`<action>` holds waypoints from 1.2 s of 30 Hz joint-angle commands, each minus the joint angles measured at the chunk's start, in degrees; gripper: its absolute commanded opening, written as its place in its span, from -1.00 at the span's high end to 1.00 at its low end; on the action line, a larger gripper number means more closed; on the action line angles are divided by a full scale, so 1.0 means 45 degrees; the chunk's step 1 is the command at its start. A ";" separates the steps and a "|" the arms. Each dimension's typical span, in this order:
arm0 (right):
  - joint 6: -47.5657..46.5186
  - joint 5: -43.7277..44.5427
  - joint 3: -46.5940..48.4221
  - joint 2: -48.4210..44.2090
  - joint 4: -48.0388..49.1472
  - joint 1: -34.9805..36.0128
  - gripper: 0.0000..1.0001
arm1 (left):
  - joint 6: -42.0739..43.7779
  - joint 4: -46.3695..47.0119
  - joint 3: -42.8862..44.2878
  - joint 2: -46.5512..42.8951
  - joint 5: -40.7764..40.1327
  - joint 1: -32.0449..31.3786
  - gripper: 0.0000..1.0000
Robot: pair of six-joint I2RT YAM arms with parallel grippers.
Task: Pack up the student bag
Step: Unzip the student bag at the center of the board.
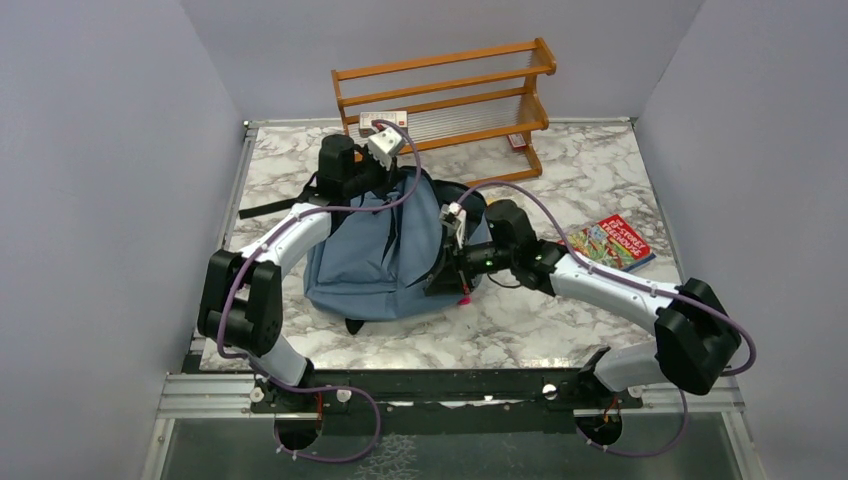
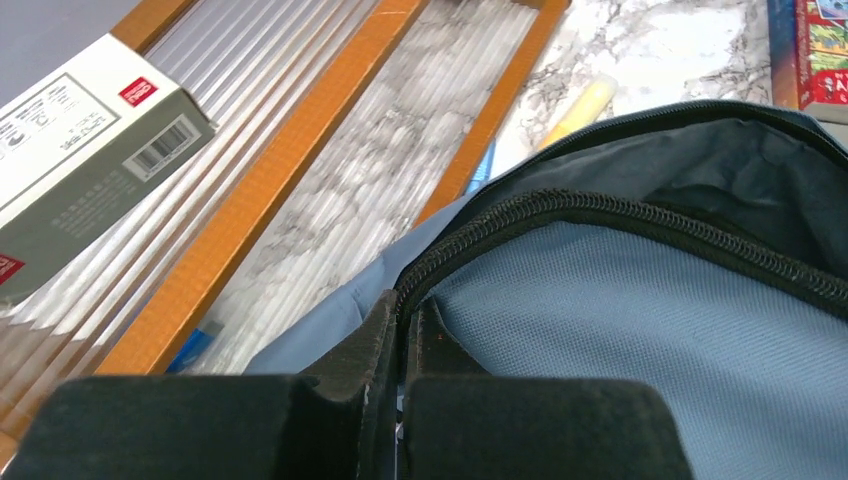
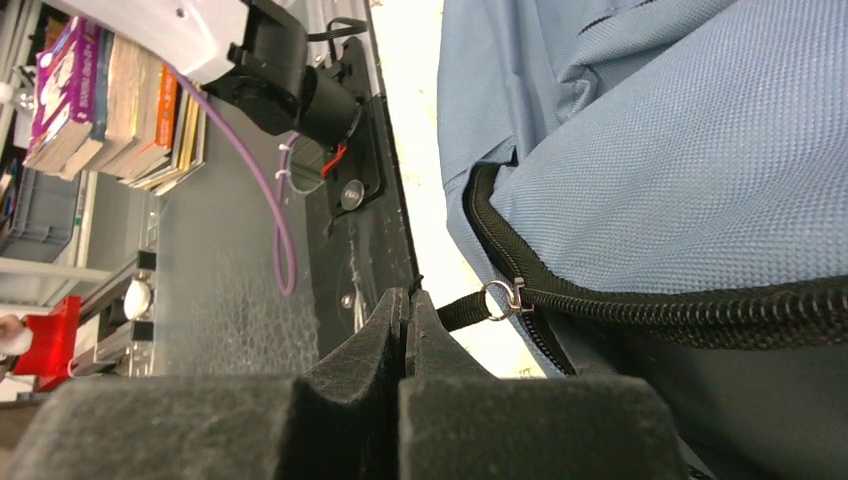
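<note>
We see the marble table (image 1: 560, 310) bearing the bag (image 1: 385, 250) at its centre, mouth open, just before a wooden rack (image 1: 445, 90); a book (image 1: 612, 243) lies to its right. The left gripper (image 2: 402, 315) is pinched tight on the bag's far zipper edge; the right gripper (image 3: 405, 308) is clamped on the zipper pull (image 3: 468, 311)

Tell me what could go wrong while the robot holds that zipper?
The right gripper pinches only the tip of the zipper pull, so it might slip out. The left gripper holds just the backpack rim; if that slips, the soft backpack could slide instead of the zipper moving.
</note>
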 commanded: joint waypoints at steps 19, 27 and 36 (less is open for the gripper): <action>0.3528 0.9767 0.0032 -0.2465 -0.1646 0.0643 0.98 | -0.1973 0.3177 -0.2727 -0.3293 0.0231 0.0510 -0.70; 0.2914 1.0531 0.0921 -0.2703 -0.2273 0.0648 0.99 | -0.2691 0.4299 -0.5566 -0.6534 0.0912 -0.0098 -0.88; 0.2971 1.0028 0.1113 -0.2955 -0.1915 0.0647 0.99 | -0.3895 0.6331 -0.7966 -0.7743 0.0743 -0.2959 -0.81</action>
